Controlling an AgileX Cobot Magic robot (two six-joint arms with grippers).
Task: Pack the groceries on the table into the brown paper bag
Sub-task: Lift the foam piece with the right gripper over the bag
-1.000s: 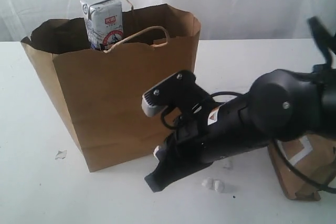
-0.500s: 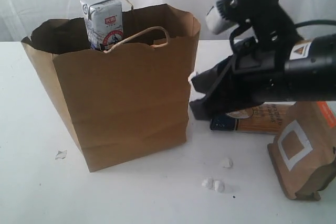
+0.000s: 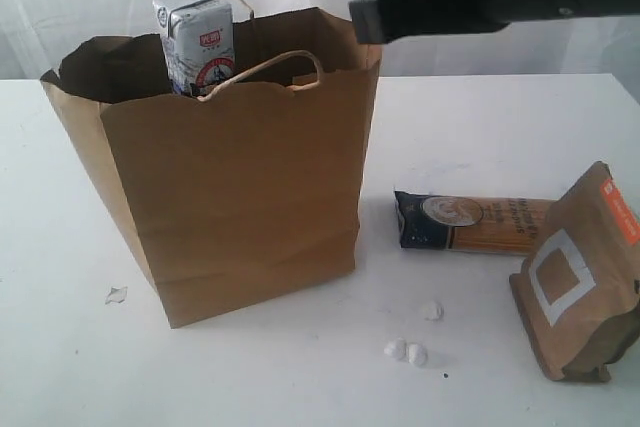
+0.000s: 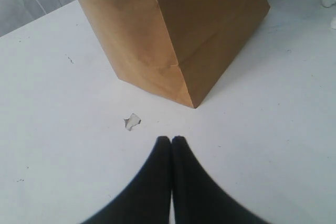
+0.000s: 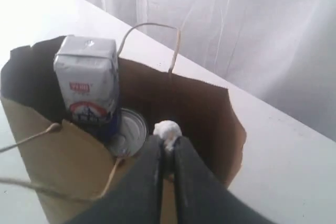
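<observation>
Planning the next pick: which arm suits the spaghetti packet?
Right. The spaghetti packet lies right of the brown paper bag; the right gripper, pinching a white lump, hovers over that edge; the left gripper sits opposite.

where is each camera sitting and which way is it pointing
exterior view: off the arms, a little above the table, facing the brown paper bag on its broad side; only the right gripper shows.
left wrist view: low over the table, looking past the shut left gripper at the bag's bottom corner.
right wrist view: above the bag, looking down into its mouth past its gripper, shut on a white lump.
shared: exterior and right wrist views both show the white-blue carton.
</observation>
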